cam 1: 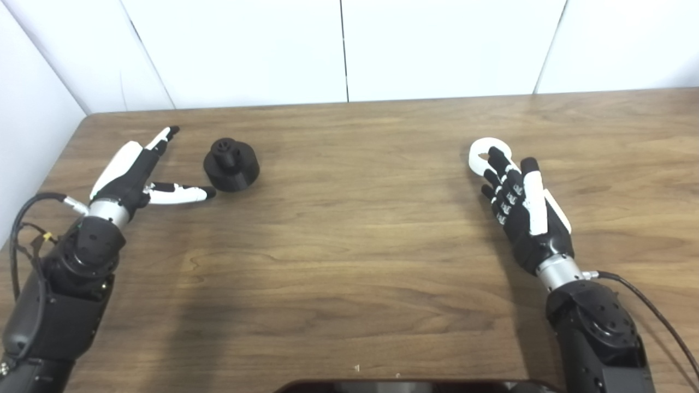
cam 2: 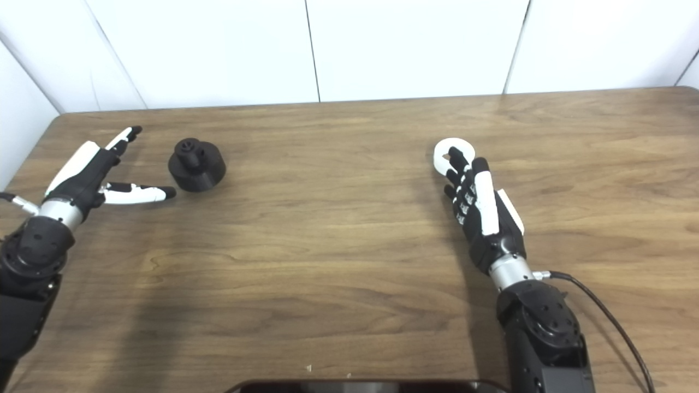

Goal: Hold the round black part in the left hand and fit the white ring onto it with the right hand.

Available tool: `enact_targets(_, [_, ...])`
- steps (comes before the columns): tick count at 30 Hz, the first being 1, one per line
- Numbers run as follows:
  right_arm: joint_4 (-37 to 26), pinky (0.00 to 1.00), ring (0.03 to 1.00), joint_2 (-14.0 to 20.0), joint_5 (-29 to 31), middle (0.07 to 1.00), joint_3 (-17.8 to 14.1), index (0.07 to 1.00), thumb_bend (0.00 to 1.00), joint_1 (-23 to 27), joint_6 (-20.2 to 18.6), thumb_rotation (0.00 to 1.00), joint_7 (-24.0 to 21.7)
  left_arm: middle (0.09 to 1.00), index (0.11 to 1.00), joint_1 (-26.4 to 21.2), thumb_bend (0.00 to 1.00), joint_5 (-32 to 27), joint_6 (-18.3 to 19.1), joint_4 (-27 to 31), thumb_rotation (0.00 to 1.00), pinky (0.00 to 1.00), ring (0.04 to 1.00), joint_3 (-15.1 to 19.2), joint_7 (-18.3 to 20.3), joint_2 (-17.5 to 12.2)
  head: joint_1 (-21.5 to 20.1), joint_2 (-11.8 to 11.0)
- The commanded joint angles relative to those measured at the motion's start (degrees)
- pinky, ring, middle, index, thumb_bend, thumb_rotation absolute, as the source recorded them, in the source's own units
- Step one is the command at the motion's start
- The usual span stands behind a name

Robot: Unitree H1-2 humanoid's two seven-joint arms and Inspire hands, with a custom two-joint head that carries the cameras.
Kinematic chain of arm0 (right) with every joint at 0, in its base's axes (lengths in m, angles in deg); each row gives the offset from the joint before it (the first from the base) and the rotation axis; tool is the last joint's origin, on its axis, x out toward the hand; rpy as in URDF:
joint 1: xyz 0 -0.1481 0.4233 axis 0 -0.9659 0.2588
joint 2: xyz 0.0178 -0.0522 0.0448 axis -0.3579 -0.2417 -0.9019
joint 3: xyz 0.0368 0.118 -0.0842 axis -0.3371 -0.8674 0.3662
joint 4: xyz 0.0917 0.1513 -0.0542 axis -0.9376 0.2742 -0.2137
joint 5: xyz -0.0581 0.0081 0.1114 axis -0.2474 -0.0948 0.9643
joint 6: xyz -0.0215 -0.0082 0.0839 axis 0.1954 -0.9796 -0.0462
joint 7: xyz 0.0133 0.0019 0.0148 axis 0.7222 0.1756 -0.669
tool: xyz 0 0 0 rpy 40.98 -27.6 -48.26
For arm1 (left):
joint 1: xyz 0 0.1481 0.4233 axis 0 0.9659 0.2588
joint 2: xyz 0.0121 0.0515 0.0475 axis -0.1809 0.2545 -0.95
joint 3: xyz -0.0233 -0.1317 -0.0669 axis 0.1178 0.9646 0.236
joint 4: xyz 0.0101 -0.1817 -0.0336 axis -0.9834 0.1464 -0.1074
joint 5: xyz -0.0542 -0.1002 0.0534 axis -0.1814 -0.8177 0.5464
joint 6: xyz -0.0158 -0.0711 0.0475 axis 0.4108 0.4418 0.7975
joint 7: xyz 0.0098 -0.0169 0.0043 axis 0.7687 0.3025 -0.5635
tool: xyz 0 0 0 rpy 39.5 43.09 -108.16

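The left hand [cam 1: 134,177] is spread and empty, the round black part [cam 1: 231,164] just beyond its thumb. The right hand [cam 1: 521,210] (fingers extended, holding nothing) overlaps the white ring [cam 1: 483,150] at its fingertips.

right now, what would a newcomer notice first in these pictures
The two robot hands spread over the wooden table. The left hand, open, sits just left of the black part, its thumb tip close to the part's base. On the right side, the right hand reaches over the white ring, fingertips overlapping it.
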Motion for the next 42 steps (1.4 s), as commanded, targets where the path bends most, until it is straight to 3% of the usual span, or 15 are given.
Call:
enact_targets(1, [-1.3, 1.0, 1.0, 0.1, 0.0, 0.999, -0.1, 0.953, 0.64, 2.1, 2.1, 1.0, -0.4, 1.0, 0.974, -3.2, 1.0, 2.1, -2.4, -0.1, 0.3, 0.97, 1.0, -0.2, 0.0, -3.2, 0.1, 0.0])
enact_targets(10, [-1.6, 1.0, 1.0, 0.0, -0.7, 0.976, 0.1, 0.943, 0.65, 2.0, 1.7, 1.0, -0.1, 1.0, 0.952, -6.0, 1.0, 5.0, -7.0, -4.5, 0.26, 0.99, 1.0, -2.3, -0.3, -4.0, 0.1, 0.0])
enact_targets(19, [-2.0, 1.0, 1.0, -0.1, -0.8, 0.962, -0.1, 0.939, 0.63, 1.9, 1.1, 1.0, 0.2, 1.0, 0.946, -8.4, 1.0, 7.5, -8.5, -8.1, 0.28, 1.0, 1.0, -3.7, 0.0, -3.6, -0.1, -0.1])
enact_targets(42, [-2.0, 1.0, 1.0, 0.6, -0.7, 0.959, -0.1, 0.952, 0.65, 1.5, 1.7, 1.0, -0.5, 1.0, 0.915, -13.4, 1.0, 10.1, -6.8, -13.1, 0.29, 1.0, 1.0, -6.3, 1.4, -0.2, -0.1, 0.1])
